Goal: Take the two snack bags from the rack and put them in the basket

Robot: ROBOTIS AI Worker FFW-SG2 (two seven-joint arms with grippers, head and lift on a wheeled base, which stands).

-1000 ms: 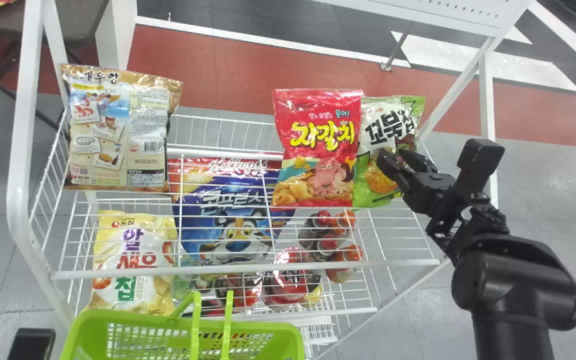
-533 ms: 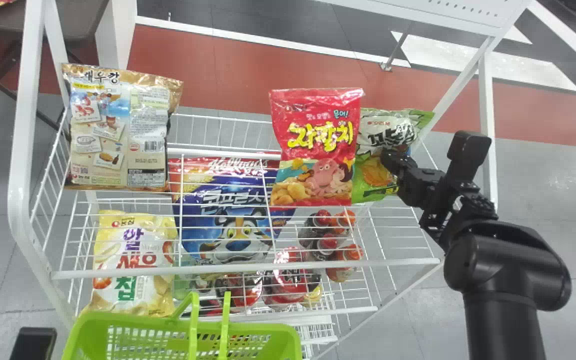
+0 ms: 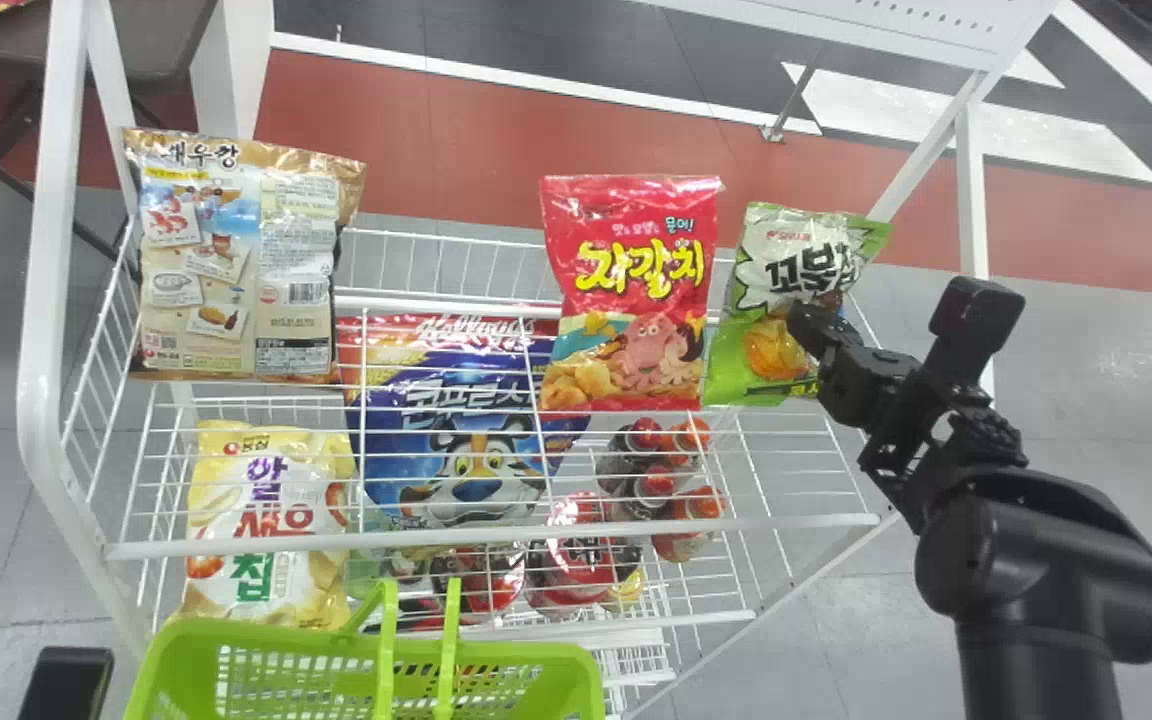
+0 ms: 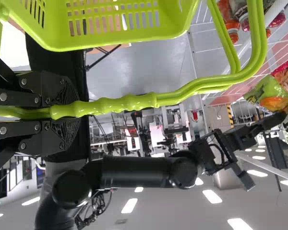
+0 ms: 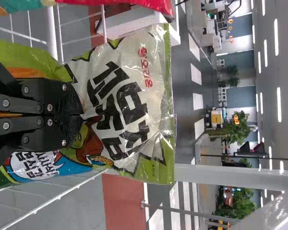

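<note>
Snack bags at the upper tier of the rack (image 3: 491,540): three. The green-and-white bag (image 3: 778,255) is pinched at the middle of its front by my right gripper (image 3: 804,322), at the tier's right end, tilted. The red bag (image 3: 631,290) is just beside it, upright; the beige bag (image 3: 236,270) is at the left end. Lower bags: two, one blue (image 3: 466,400) and one yellow (image 3: 261,540). Capped bottles (image 3: 681,543): at least four.

Basket (image 3: 526,650): one, green, slotted plastic, in front of the rack. My left gripper (image 4: 69,112) is clamped on its ribbed handle (image 4: 129,104).

Bag film: glossy, creased; the pinched one has a crimped end seam. Rack: white wire grid, straight rails. Its wires cross in front of the blue bag; a white post (image 3: 976,200) rises near my right gripper.
</note>
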